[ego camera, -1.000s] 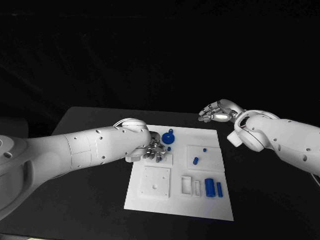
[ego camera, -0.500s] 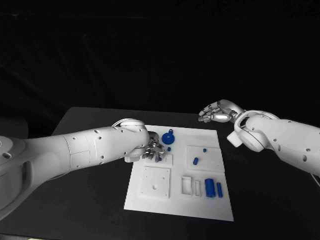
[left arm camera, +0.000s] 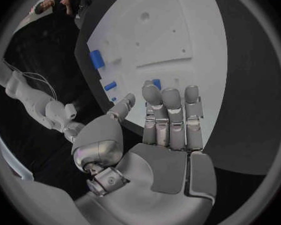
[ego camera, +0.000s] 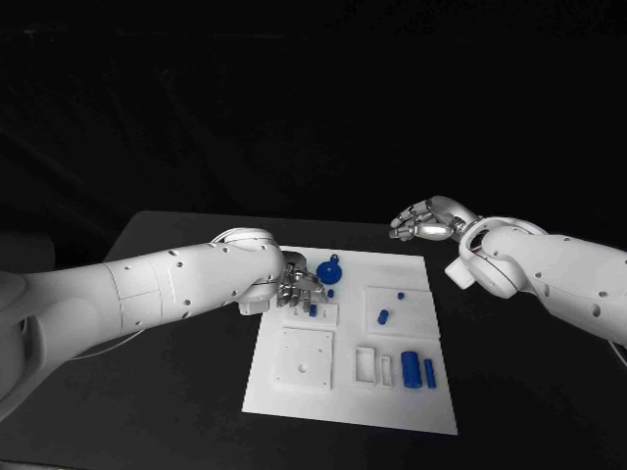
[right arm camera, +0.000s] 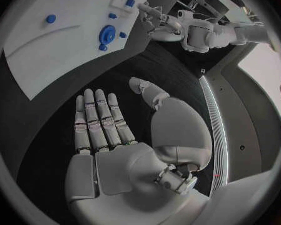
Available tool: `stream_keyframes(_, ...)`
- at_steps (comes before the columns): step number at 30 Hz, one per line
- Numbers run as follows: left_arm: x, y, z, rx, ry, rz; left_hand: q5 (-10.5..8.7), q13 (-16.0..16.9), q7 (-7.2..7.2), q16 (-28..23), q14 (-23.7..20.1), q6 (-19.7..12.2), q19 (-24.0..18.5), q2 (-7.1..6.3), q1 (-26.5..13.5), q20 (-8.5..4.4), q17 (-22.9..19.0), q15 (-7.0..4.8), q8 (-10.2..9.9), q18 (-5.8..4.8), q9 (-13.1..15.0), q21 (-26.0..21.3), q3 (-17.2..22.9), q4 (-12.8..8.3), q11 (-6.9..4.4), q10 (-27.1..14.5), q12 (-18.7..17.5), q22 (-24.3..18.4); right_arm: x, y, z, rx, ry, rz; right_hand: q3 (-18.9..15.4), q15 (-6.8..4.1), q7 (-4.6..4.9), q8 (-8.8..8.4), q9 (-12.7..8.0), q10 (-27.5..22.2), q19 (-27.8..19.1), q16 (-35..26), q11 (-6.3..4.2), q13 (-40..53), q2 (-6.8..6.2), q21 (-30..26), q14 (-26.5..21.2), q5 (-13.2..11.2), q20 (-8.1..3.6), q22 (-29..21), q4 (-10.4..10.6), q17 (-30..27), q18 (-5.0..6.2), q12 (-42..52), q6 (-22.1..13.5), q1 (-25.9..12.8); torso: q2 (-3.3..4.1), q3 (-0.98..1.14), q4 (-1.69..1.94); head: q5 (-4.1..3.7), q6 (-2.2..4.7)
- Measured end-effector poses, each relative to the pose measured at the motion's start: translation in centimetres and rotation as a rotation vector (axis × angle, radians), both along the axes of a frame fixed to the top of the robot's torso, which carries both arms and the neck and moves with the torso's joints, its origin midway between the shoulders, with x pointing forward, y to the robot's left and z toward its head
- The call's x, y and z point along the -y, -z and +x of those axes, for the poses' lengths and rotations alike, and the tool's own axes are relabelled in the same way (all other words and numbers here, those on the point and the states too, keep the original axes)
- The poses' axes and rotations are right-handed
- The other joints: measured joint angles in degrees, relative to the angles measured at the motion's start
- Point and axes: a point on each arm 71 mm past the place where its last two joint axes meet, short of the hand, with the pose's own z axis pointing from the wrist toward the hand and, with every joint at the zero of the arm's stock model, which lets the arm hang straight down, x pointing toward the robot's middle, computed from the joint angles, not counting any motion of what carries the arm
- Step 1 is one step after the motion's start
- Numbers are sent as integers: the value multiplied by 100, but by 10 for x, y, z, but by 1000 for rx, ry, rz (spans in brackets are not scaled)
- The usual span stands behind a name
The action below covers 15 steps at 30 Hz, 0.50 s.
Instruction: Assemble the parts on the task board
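A black counter (ego camera: 186,245) fills the lower frame, the white task board (ego camera: 399,392) at its centre. The left hand (ego camera: 297,294), fingers apart and holding nothing, hovers over the board's upper-left corner; the right hand (ego camera: 424,221), likewise empty and spread, hangs beyond the board's upper right. Blue parts (ego camera: 411,367) lie on the board, a round one (ego camera: 329,268) near its top edge.

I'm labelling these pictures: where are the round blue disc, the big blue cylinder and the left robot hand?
round blue disc (ego camera: 329,269), head view, its middle
big blue cylinder (ego camera: 411,366), head view, mid-length
left robot hand (left arm camera: 156,135), left wrist view, finger bases
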Motion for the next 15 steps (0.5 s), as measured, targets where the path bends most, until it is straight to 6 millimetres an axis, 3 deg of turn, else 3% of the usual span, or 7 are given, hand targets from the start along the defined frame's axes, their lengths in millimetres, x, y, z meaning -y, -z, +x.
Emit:
stream_keyframes(7, -12, -23, 4, -12, -43, -79, 0, -13, 51, -76, -153, -202, -26, -115, 101, 0, -23, -9, -103, 0, 3, -23, 138, -76, 56, -176, -79, 0, 2, 0, 0, -1, 2, -1, 0, 0, -20, 0, 0, 0, 0, 0, 0, 0, 0, -6, 0, 0, 0, 1, 0, -5, 0, 0, -21, 0, -1, 2, 4, -15, 41)
stream_keyframes(10, -18, -33, 9, -21, -72, -112, 213, -71, 156, -272, -412, -472, -199, 166, 379, 39, -102, 38, -222, 0, -41, -86, 290, -300, 129, -484, -245, 0, 2, 0, 0, -2, 1, -1, 0, 0, -20, 0, 0, 0, 0, 0, 0, 0, 0, -6, 0, 0, 0, 1, 0, -5, 0, 0, -21, 0, -1, 3, 4, -22, 71)
stream_keyframes(11, -21, -36, 12, -22, -85, -122, 305, -116, 216, -394, -541, -646, -273, 273, 488, 64, -153, 103, -302, 0, -75, -118, 335, -425, 194, -647, -351, 2, 2, 0, 0, -2, 0, -1, 0, 0, -20, 0, 0, 0, 0, 0, 0, 0, 0, -6, 0, 0, 0, 6, 0, -5, -1, 0, -21, 0, 0, 4, 4, -24, 80)
stream_keyframes(13, -26, -39, 16, -22, -105, -130, 279, -189, 315, -580, -703, -896, -405, 318, 591, 96, -232, 214, -419, -1, -142, -186, 374, -502, 295, -845, -513, 4, 2, 0, 1, -2, 0, -1, 0, 0, -20, 0, 0, 0, 0, 0, 0, 0, 0, -6, 0, 0, 0, 10, 0, -5, 0, 0, -21, 0, 2, 7, 1, -28, 96)
stream_keyframes(15, -30, -39, 20, -16, -123, -133, 102, -261, 396, -744, -843, -1097, -550, 266, 691, 133, -300, 324, -514, 0, -203, -270, 377, -522, 379, -1018, -670, 4, 2, 0, 1, -3, 1, -2, 0, 0, -20, 0, 0, 12, 0, 20, -12, 0, 0, -6, 0, 0, 0, 13, 0, -11, 0, 0, -21, 0, 4, 7, -3, -29, 112)
